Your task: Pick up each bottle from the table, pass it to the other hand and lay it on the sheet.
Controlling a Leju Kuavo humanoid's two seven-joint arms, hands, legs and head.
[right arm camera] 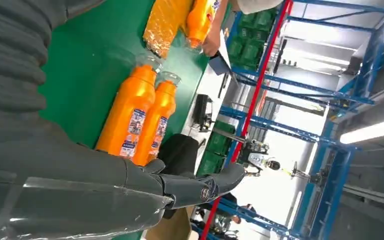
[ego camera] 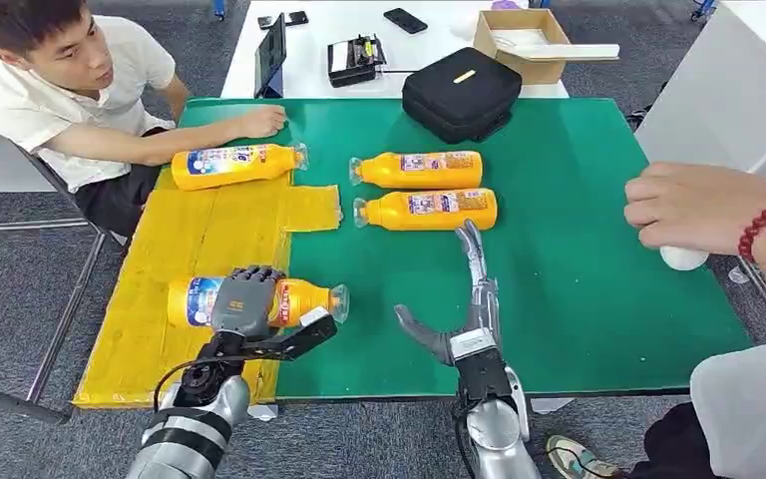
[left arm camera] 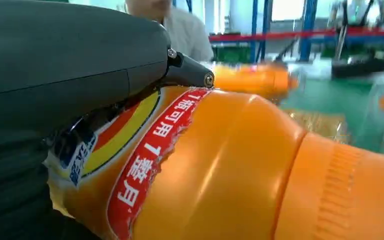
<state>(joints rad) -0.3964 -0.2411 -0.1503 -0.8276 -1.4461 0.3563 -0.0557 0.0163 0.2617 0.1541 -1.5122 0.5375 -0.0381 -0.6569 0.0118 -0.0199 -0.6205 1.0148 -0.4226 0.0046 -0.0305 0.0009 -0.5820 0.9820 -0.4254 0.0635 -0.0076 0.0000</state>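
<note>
An orange bottle is held on its side in the air above the yellow sheet, cap pointing right over the green mat. My left hand grips it from above, fingers draped over the label. A second bottle lies at the far end of the sheet. Two more bottles lie side by side on the green mat. My right hand hovers open just short of the nearer one, fingers straight.
A person sits at the far left with a hand on the mat's corner. Another person's hand rests on a white object at the right. A black bag and a cardboard box stand behind the mat.
</note>
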